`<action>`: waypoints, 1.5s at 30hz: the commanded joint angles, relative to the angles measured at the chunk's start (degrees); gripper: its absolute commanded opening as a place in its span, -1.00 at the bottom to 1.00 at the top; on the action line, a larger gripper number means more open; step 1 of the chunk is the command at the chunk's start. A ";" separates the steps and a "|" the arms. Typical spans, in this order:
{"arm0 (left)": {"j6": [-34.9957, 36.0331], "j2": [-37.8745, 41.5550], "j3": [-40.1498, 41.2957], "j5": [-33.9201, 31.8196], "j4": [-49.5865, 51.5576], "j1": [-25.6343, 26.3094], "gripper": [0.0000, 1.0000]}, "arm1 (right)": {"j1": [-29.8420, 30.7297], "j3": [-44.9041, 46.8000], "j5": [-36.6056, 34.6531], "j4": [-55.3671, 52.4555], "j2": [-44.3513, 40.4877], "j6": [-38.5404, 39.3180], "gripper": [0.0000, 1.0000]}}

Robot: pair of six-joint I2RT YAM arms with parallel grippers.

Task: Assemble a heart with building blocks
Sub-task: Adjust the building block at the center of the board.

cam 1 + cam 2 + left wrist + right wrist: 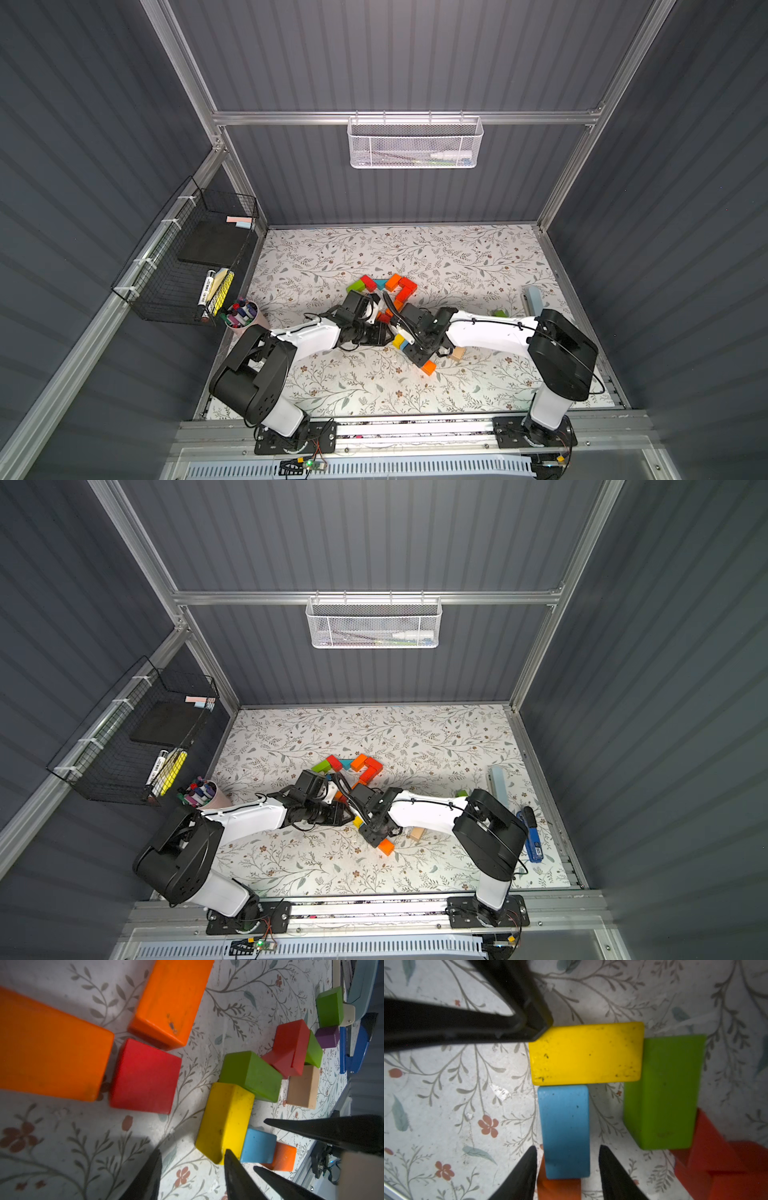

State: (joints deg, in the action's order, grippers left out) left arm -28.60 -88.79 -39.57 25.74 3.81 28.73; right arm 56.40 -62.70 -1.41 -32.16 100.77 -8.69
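Closest in are the right gripper's [568, 1147] black fingers, set part-way apart astride the blue block [563, 1126]. A sliver of mat shows along one side of the block, so it's bracketed, not squeezed. An orange block [558, 1189] shows at the end lying between the fingers. The blue block's other end butts against the long side of a yellow block [586, 1053]. A green block [664, 1093] lies against the yellow one's end, with red blocks [720, 1163] piled just past it.

The left gripper [192, 1149] points in from the opposite side, jaws apart and empty, one fingertip at the yellow block's corner. Near it lie a red cube [145, 1076] and two orange bricks [52, 1047].

Farther back on the floral table [457, 257], in both top views, sits a bent row of blocks [384, 286] in green, red, teal and orange. It is well apart from the tan block [457, 354] beside the right arm.
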 commanded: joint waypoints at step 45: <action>3.41 8.92 -4.03 -4.01 6.44 0.45 0.22 | -10.80 8.57 -0.95 -2.70 -20.10 -13.91 0.09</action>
State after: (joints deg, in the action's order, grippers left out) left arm -27.59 -83.55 -40.42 23.40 7.70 28.84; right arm 49.58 -55.94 -1.65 -32.10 84.44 -19.11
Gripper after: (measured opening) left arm 0.606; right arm 0.546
